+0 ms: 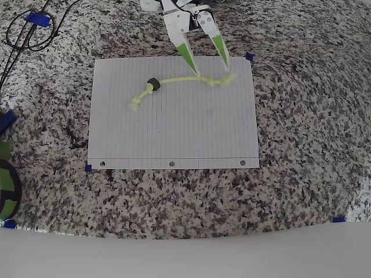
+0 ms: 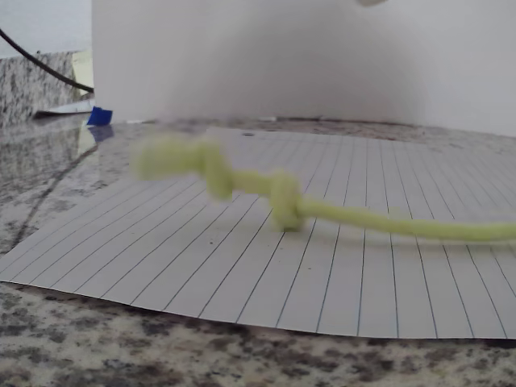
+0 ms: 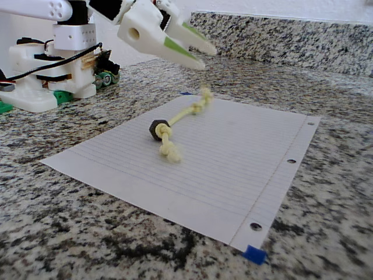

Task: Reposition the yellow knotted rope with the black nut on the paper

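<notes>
On the granite counter, the paper is seen bearing the yellow knotted rope along its far half, the black nut threaded near one end. Above the other knotted end, the gripper is held open, fingers spread.

In the overhead view, bare sheet is lying open across the paper's near half; the yellow knotted rope is crossing its far part.

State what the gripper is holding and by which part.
Nothing is held. The gripper is open above the knotted end of the yellow knotted rope, which lies on the paper.
</notes>
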Available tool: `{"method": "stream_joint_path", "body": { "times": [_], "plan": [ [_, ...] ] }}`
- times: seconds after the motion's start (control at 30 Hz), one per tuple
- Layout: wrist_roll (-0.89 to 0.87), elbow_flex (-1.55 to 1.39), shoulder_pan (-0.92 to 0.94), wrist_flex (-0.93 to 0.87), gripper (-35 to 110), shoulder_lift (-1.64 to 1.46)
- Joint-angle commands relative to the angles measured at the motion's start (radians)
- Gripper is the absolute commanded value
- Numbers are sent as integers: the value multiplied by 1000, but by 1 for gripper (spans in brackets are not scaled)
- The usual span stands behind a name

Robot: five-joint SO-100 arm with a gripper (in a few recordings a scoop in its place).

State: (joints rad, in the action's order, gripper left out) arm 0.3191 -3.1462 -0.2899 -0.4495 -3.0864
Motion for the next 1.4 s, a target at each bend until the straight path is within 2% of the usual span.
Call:
{"method": "stream_joint_path", "body": {
  "times": [0.0,0.03,0.13,0.2,0.27,0.3,0.53,0.63,0.87,1.1,1.37],
  "plan": [
    [26,8,-11,49,70,-8],
    [40,8,-11,60,68,-8],
    [80,11,2,81,48,2],
    [98,20,31,91,31,26],
    [156,38,75,135,5,86],
    [164,61,98,135,0,138],
    [581,347,253,155,0,555],
    [664,479,285,83,0,732],
    [988,638,373,32,0,1017],
    [1131,680,430,38,0,1154],
    [1143,680,466,48,0,1190]
  ]
}}
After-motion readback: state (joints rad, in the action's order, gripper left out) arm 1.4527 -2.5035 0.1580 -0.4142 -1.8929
